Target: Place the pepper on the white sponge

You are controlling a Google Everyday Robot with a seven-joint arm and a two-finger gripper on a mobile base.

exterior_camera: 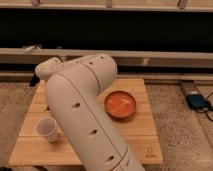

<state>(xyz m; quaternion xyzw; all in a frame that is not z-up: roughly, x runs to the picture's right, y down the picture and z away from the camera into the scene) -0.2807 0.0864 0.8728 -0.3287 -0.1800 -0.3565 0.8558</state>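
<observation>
- Right now the robot's big white arm [82, 110] fills the middle of the scene, rising from the bottom edge and bending over toward the far left corner of the wooden table [142, 135].
- The gripper is out of sight, hidden behind or beyond the arm's elbow, so I can't say anything about how it stands.
- A white cup [46, 129] sits upright on the left side of the table, just beside the arm's casing.
- An orange bowl [120, 105] rests on the right half of the table, close to the arm but apart from the cup.
- The pepper and the white sponge are nowhere I can see; the arm covers much of the tabletop.
- Off to the right, on the speckled floor, lies a small blue device [195, 101] with a cable.
</observation>
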